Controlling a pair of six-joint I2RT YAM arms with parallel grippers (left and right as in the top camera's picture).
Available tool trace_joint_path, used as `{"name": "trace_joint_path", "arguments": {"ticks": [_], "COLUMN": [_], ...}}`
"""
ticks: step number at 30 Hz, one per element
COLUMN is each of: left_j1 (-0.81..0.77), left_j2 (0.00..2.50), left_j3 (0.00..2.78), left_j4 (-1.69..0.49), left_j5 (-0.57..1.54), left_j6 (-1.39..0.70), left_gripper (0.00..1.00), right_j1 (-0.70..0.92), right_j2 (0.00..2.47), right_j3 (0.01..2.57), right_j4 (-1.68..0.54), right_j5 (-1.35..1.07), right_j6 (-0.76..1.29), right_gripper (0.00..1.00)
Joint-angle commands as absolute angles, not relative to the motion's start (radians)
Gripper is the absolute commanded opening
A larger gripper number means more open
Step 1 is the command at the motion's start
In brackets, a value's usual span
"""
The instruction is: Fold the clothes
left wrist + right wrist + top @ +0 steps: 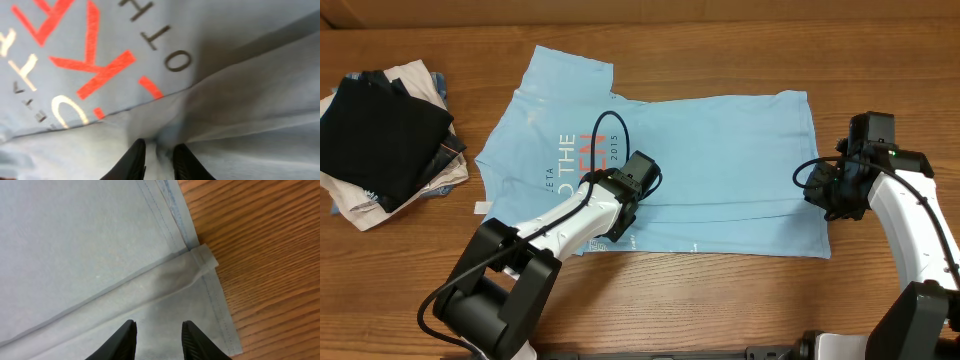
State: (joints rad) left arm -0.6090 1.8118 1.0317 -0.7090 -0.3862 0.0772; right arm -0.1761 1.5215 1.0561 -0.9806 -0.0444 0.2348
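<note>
The clothes, a light sky-blue T-shirt [720,140] with white and orange-red lettering [582,160], lie flat on the wooden table, the lower edge folded up into a long band. My left gripper [623,215] presses down on that band just below the lettering. In the left wrist view its fingers [137,160] stand close together with a ridge of blue cloth [160,150] not yet pinched between them. My right gripper [825,200] sits at the shirt's right hem; in the right wrist view it [157,340] is open over flat cloth beside the folded hem corner [202,260].
A pile of other folded garments lies at the far left: a black one [380,125] on top of white and beige ones [365,205]. Bare wooden table [260,240] runs right of the shirt's hem. A black cable [610,125] loops over the shirt.
</note>
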Motion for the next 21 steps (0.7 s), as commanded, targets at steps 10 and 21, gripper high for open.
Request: {"name": "trace_joint_path", "arguments": {"ticks": [10, 21], "left_j1": [-0.609, -0.599], "left_j2": [1.825, 1.824], "left_j3": [1.044, 1.045], "left_j4": [-0.7, -0.62], "left_j5": [-0.452, -0.453], "left_j6": [0.044, -0.006], "left_gripper": [0.07, 0.04], "right_j1": [-0.175, -0.175], "right_j2": [1.515, 1.515], "right_j3": [1.068, 1.068], "right_j4": [-0.978, -0.978], "right_j5": [-0.036, -0.036], "right_j6": [0.231, 0.231], "right_gripper": [0.33, 0.34]}}
